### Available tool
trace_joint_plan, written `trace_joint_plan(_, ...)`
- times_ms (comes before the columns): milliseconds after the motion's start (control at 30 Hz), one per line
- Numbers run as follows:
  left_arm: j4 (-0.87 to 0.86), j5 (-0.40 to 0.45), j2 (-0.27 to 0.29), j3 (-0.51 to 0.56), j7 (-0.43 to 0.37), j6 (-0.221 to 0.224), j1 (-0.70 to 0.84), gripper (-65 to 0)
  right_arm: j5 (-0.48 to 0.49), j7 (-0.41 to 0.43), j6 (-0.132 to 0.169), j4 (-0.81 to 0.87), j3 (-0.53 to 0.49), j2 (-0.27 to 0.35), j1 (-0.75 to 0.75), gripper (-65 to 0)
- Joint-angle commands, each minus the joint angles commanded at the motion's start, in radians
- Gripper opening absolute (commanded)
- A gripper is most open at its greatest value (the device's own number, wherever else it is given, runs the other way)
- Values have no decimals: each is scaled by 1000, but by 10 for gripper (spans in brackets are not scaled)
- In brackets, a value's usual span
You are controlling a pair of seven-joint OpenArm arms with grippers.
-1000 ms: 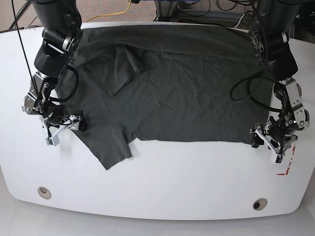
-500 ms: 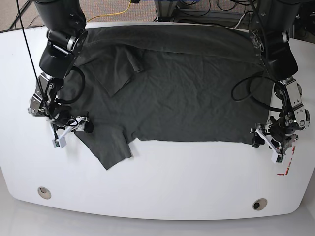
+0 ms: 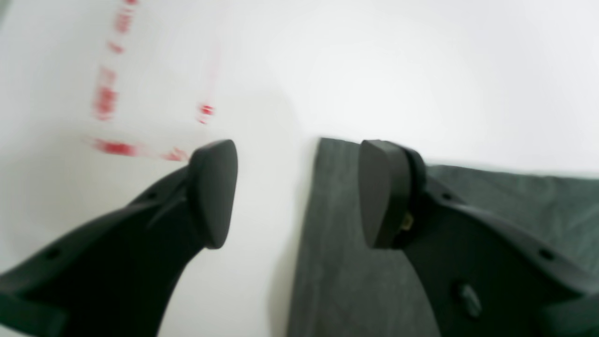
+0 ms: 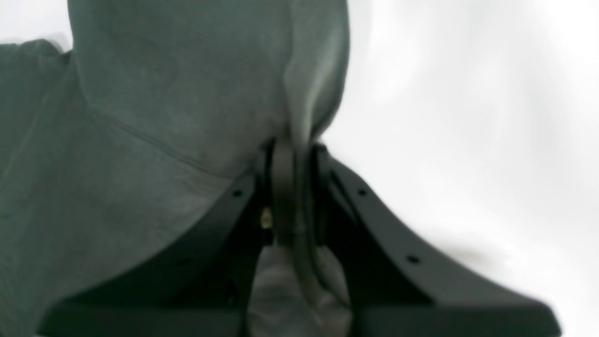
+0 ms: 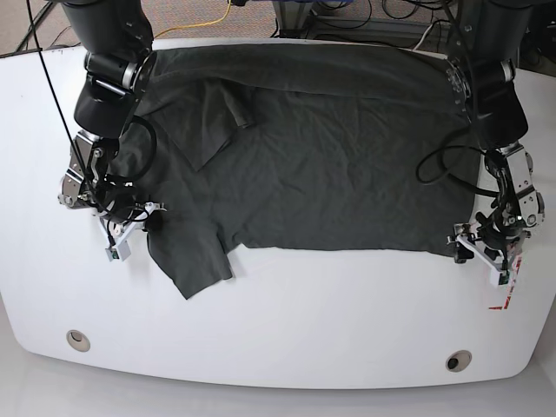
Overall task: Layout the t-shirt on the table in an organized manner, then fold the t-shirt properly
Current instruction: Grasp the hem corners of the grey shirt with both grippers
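The dark grey t-shirt lies spread wide and wrinkled over the white table. One sleeve sticks out toward the front left, and a flap is folded over near the back left. My right gripper is at the shirt's left edge, shut on a pinched fold of the t-shirt; the right gripper has cloth draped over its tips. At the shirt's front right corner my left gripper stands open. In the wrist view the left gripper straddles the t-shirt edge, one finger above cloth, the other above bare table.
Red tape marks lie on the table just right of the left gripper, and the red tape shows again in the wrist view. Two round grommet holes sit near the front edge. Cables and floor lie beyond the back edge.
My right gripper has moved rightward along the shirt's left edge, carrying the pinched cloth inward. The left gripper has shifted only slightly at the front right corner.
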Motion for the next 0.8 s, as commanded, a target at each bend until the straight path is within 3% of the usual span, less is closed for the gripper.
trace_joint_plan(133,-109,0,-5,0,-57,0,-35,-143,0,0,0,0,0,0,0,-618)
trace_joint_plan(300,-219,0,-5,26,-104,0,-68,-146,2,0,0,0,0,0,-2,-618)
trace_joint_plan(800,-247,0,32,75,-101,-3,-54,-146,3,0,0,0,0,0,-2,-618)
